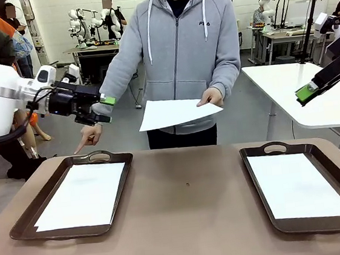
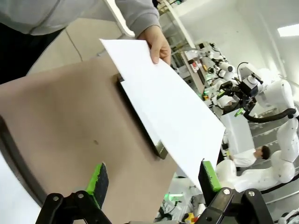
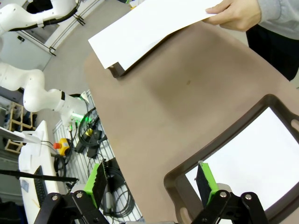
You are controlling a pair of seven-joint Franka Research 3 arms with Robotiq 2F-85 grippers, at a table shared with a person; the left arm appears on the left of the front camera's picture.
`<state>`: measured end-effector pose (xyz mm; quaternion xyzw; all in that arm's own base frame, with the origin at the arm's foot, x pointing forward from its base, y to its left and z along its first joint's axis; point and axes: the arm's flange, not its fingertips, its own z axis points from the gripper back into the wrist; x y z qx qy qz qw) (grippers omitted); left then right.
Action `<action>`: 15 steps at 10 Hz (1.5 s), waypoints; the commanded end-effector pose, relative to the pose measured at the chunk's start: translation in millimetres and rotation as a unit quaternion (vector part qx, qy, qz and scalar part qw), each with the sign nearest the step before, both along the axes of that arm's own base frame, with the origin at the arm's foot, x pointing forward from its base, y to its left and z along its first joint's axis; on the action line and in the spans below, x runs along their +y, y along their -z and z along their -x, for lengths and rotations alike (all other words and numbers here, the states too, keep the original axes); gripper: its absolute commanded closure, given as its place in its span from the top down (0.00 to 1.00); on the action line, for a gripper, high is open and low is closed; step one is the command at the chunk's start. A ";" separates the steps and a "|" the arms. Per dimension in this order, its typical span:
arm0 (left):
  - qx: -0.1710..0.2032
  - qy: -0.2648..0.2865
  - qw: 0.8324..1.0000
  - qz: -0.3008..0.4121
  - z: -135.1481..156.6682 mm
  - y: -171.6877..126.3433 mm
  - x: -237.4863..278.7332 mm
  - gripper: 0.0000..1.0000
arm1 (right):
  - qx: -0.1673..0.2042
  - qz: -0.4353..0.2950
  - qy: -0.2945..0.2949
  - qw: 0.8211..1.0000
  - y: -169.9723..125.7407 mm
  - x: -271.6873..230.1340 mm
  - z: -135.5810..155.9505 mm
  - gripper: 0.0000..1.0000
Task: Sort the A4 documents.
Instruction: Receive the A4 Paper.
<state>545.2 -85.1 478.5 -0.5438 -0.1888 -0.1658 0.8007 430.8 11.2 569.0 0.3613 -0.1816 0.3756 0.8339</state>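
Nearest you, two brown trays sit on the table, the left tray [image 1: 22, 225] and the right tray [image 1: 258, 182], each with a white sheet lying flat inside: one sheet [image 1: 83, 194] on the left, another sheet [image 1: 298, 186] on the right. Above them your left gripper [image 1: 98, 110] hangs with jaws apart and empty, and your right gripper [image 1: 309, 91] is likewise spread and holds nothing. Beyond, the person's hand [image 1: 212, 95] offers a loose sheet [image 1: 174, 112] in mid-air while the other hand [image 1: 89, 136] points toward the left tray. If you close on that limp edge too shallowly, it may slip or crumple; approach carelessly and you could strike the fingers.
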 end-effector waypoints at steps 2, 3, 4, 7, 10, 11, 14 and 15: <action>0.038 0.027 0.998 0.049 -29.2 5.5 -34.2 1.00 | -0.002 -0.007 0.000 1.000 1.8 1.0 0.3 1.00; 0.053 0.035 0.996 0.059 -37.2 11.7 -45.1 1.00 | -0.002 -0.007 0.000 1.000 1.8 1.0 0.3 1.00; 0.069 0.041 0.995 0.059 -44.6 19.1 -55.1 1.00 | -0.002 -0.007 0.000 1.000 1.8 1.0 0.3 1.00; 0.109 0.050 0.990 0.072 -57.8 35.4 -75.0 1.00 | -0.002 -0.007 0.000 1.000 1.8 1.0 0.3 1.00; 0.143 0.051 0.981 0.121 -59.8 43.0 -90.2 1.00 | -0.002 -0.007 0.000 1.000 1.8 1.0 0.3 1.00; 0.155 0.055 0.977 0.139 -58.2 45.3 -95.1 1.00 | -0.002 -0.007 0.000 1.000 1.8 1.0 0.3 1.00; 0.186 0.070 0.970 0.142 -53.1 59.8 -109.4 1.00 | -0.002 -0.007 0.000 1.000 1.8 1.0 0.3 1.00; 0.191 0.075 0.968 0.144 -51.7 62.8 -113.4 1.00 | -0.002 -0.007 0.000 1.000 1.8 1.0 0.3 1.00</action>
